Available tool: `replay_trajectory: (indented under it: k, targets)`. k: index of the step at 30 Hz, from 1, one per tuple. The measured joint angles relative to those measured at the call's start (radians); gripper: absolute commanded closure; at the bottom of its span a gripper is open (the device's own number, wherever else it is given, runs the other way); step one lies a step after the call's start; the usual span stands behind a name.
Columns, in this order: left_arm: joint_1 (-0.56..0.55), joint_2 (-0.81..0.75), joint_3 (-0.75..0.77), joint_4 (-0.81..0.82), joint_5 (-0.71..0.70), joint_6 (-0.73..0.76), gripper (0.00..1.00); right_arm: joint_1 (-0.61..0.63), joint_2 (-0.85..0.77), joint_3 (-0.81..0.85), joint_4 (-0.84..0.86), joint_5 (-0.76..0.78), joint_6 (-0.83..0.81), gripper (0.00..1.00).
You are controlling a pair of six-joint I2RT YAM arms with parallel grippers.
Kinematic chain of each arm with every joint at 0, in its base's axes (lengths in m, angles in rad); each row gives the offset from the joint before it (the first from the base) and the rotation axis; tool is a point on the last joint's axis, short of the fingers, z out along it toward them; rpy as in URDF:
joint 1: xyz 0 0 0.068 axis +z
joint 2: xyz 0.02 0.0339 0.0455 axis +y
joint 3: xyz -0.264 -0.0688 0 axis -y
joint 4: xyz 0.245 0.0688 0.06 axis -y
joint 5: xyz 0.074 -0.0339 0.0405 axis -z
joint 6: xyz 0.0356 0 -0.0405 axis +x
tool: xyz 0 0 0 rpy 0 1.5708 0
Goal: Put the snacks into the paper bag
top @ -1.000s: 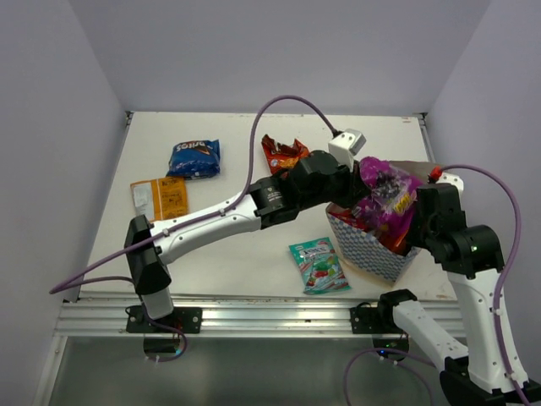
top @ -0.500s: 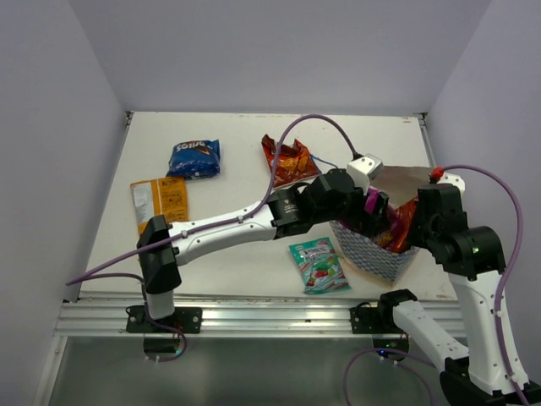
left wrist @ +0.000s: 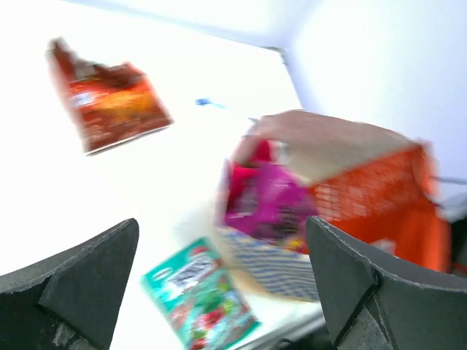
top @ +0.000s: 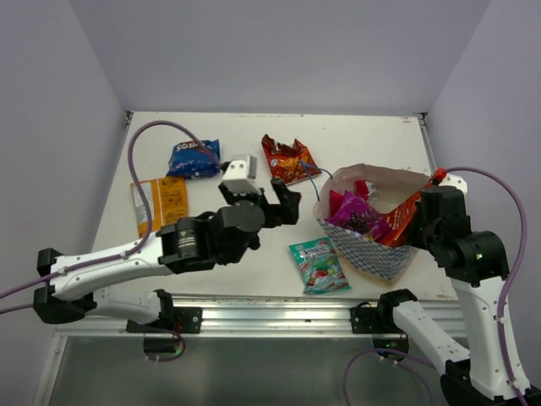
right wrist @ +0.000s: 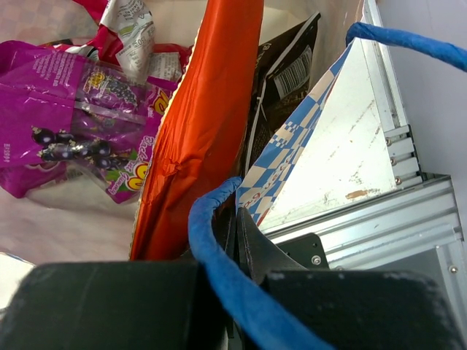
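Standing at the right of the table (top: 254, 127), one paper bag (top: 372, 254), rim pinched by the right gripper (top: 421, 222), shows four snacks inside (orange (top: 404, 222), purple (top: 355, 216), red (top: 340, 203), brown (right wrist: 284, 73)), four more lying outside (orange-and-cream (top: 161, 200), blue (top: 194, 158), crimson (top: 287, 158), teal (top: 319, 265)), the left gripper (top: 286, 201) spread wide, empty.

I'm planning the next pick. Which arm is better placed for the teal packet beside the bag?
Left. The left gripper hangs open and empty near the teal packet; the right gripper is clamped on the paper bag rim, holding it open.
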Motion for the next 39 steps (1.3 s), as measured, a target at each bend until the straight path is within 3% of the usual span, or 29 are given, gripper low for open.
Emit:
replay_trajectory:
  k: [2, 4, 10, 15, 20, 28, 31, 32, 33, 34, 39]
  targets:
    - [0.031, -0.083, -0.085, -0.088, -0.039, -0.099, 0.00, 0.000, 0.000, 0.000, 0.000, 0.000, 0.000, 1.00]
    - [0.075, -0.110, -0.198, -0.090, 0.010, -0.135, 0.00, 0.000, 0.000, 0.000, 0.000, 0.000, -0.001, 1.00]
    - [0.211, 0.072, -0.504, 0.053, 0.412, -0.090, 0.00, 0.000, 0.008, 0.000, 0.000, -0.016, -0.003, 1.00]
    - [0.230, 0.161, -0.563, 0.245, 0.633, -0.056, 0.00, 0.000, 0.010, 0.000, 0.001, -0.026, -0.003, 1.00]
    - [0.229, 0.238, -0.562, 0.445, 0.767, -0.051, 0.00, 0.000, -0.007, 0.000, 0.001, -0.026, -0.003, 1.00]
    - [0.229, 0.417, -0.521, 0.517, 0.870, -0.037, 0.02, 0.000, -0.016, 0.001, 0.000, -0.024, -0.004, 1.00]
    - [0.229, 0.419, -0.502, 0.525, 0.873, -0.030, 0.43, 0.000, -0.016, 0.006, 0.001, -0.024, -0.004, 1.00]
    - [0.229, 0.420, -0.499, 0.528, 0.872, -0.025, 0.78, 0.000, -0.016, 0.006, 0.000, -0.023, -0.004, 1.00]
    - [0.230, 0.420, -0.497, 0.529, 0.869, -0.024, 0.95, 0.000, -0.016, 0.006, 0.000, -0.023, -0.004, 1.00]
    - [0.231, 0.420, -0.496, 0.530, 0.866, -0.014, 1.00, 0.000, -0.016, 0.006, 0.000, -0.024, -0.004, 1.00]
    - [0.231, 0.403, -0.489, 0.526, 0.835, -0.004, 1.00, 0.000, -0.016, 0.006, 0.000, -0.024, -0.004, 1.00]
